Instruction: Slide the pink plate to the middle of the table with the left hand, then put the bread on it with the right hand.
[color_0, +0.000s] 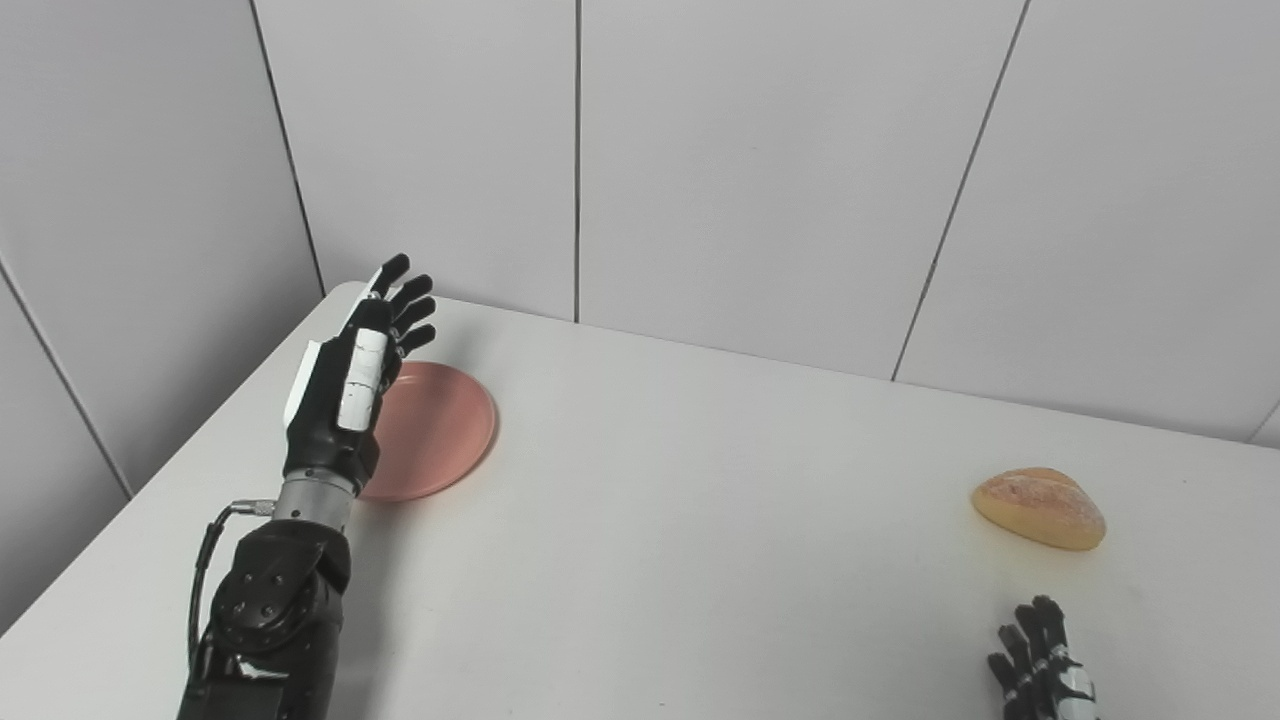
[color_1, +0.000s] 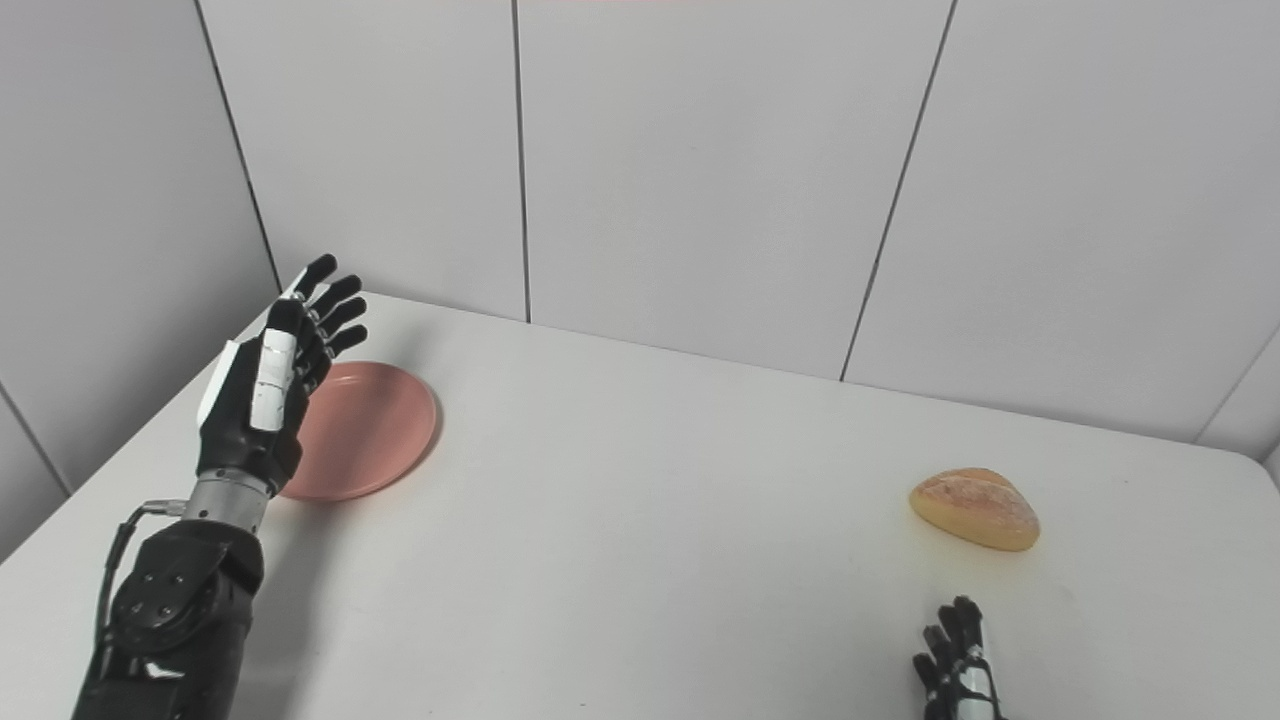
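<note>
while left robot hand (color_0: 345, 385) spreads over round pink plate (color_0: 435, 430) (smooth), crusty bread (color_0: 1040, 508) beside splayed right robot hand (color_0: 1040, 665)

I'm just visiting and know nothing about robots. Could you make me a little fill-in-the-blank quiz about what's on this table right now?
1. The plate near the table's far left corner is ____ in colour.
2. The bread lies on the table, not on the ____.
3. The hand raised beside the plate, fingers spread, is the robot's ____ hand.
4. The right hand waits low at the picture's bottom edge, just in front of the ____.

Missing words: pink; plate; left; bread
</note>
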